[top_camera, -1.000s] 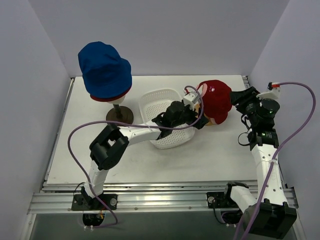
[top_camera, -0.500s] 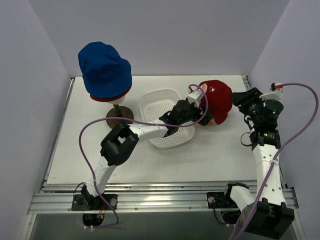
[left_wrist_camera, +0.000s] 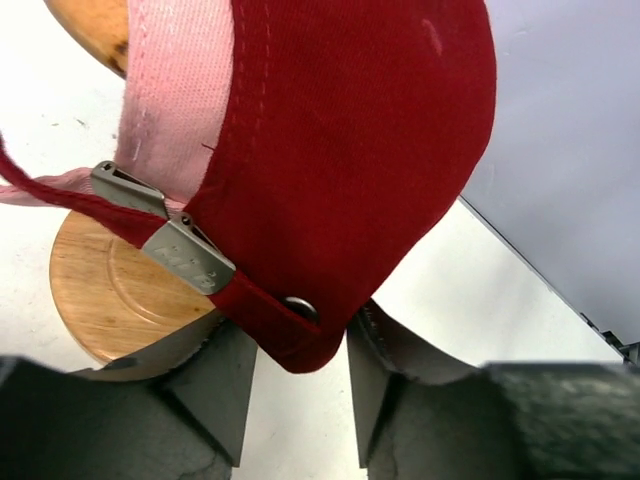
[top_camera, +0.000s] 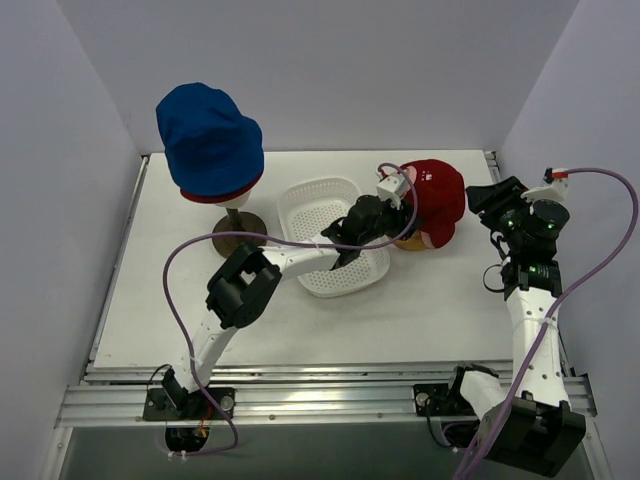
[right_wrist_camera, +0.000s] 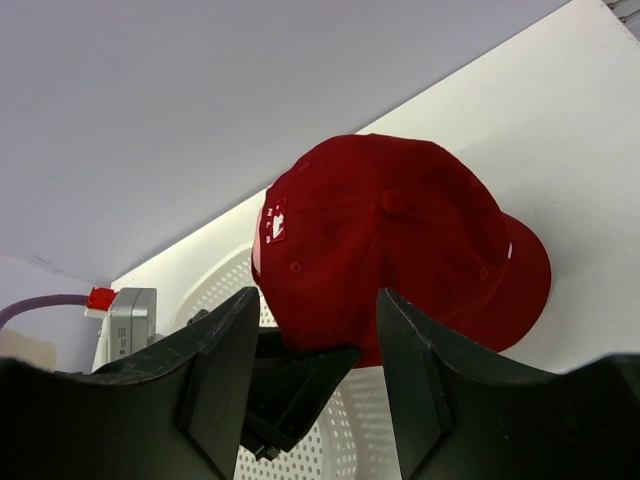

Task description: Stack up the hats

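— Left wrist view: what did your left gripper (left_wrist_camera: 298, 345) have?
— It was closing around the back hem of the red peaked cap (left_wrist_camera: 350, 150), centre frame, over the pink peaked cap (left_wrist_camera: 170, 90). My right gripper (right_wrist_camera: 318, 310) stood parted, empty.

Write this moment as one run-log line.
left hand: around red cap back edge | right hand: open, holding nothing | pink cap: under red cap
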Available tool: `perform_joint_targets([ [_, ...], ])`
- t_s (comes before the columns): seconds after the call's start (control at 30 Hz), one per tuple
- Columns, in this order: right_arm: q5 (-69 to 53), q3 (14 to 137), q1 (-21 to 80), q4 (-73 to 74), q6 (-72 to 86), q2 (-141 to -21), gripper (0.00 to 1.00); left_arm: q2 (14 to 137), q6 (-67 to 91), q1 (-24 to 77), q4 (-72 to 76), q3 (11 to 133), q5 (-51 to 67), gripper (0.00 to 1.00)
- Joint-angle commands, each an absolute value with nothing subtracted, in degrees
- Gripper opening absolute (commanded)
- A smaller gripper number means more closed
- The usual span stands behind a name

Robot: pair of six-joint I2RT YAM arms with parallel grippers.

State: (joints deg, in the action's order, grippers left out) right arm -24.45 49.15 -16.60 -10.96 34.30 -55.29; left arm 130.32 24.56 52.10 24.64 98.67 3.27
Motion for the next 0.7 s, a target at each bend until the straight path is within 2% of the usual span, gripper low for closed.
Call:
perform_joint_targets([
  [0.0, -26.3, 48.4, -17.3, -15.3, 34.3, -56.0, 0.46, 129.0, 24.9, 51.3, 26.5, 99.2, 0.5, 0.45],
  [0.37, -27.9, 43.1, -19.7, -17.7, 33.8, -56.9, 0.46, 127.5, 28.8, 48.5, 25.5, 97.6, -1.4, 0.42],
  [0.67, -31.2, 38.1, -24.4, -21.6, 34.7, -57.4, 0.44, 127.6, 28.7, 48.0, 22.5, 100.1, -2.8, 0.45],
])
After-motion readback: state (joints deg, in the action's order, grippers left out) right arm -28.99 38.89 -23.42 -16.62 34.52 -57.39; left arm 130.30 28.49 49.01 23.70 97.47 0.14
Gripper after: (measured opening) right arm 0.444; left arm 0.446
